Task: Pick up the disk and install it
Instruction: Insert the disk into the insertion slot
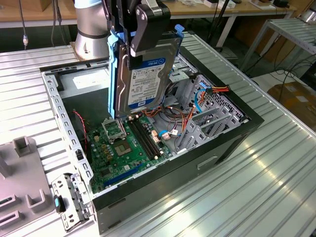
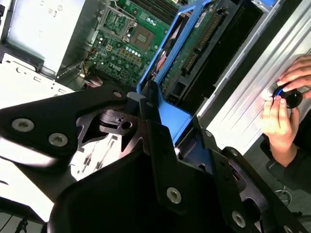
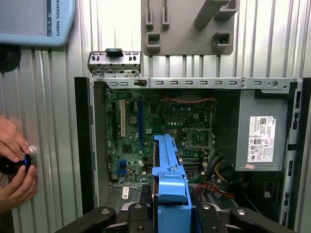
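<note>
The disk, a dark hard drive in bright blue rails, hangs upright over the open computer case, its lower edge well above the motherboard. My gripper is shut on the disk's upper end. In the second wrist view my gripper clamps the blue end of the disk. In the first wrist view the disk stands edge-on over the board, with my gripper at its near end.
The metal drive cage with its loose cables lies at the case's side on the exterior view's right. A person's hands rest on a round knob on the ribbed table beside the case. A grey fixture and a metal bracket lie nearby.
</note>
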Robot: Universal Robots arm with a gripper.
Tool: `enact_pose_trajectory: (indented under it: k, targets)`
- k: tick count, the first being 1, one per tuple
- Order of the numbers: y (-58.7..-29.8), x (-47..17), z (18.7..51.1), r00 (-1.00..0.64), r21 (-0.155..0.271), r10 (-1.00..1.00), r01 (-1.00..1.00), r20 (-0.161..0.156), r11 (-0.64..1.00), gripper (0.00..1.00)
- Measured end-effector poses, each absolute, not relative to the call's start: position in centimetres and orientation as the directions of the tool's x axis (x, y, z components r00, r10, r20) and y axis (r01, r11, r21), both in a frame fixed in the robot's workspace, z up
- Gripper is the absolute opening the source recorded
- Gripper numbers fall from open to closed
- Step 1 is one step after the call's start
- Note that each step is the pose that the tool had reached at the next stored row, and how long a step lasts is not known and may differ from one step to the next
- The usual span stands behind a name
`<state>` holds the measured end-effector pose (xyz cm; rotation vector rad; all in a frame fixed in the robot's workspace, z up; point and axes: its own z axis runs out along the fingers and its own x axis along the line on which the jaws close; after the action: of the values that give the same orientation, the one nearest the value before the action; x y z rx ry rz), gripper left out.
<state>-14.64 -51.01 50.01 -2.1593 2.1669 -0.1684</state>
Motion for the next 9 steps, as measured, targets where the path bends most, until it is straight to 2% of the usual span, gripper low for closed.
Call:
enact_pose_trajectory:
  k: [9]
  targets:
    - [-52.7, -14.5, 49.9, -0.005, -0.132, -1.0, -0.991, 0.029, 0.001, 0.37]
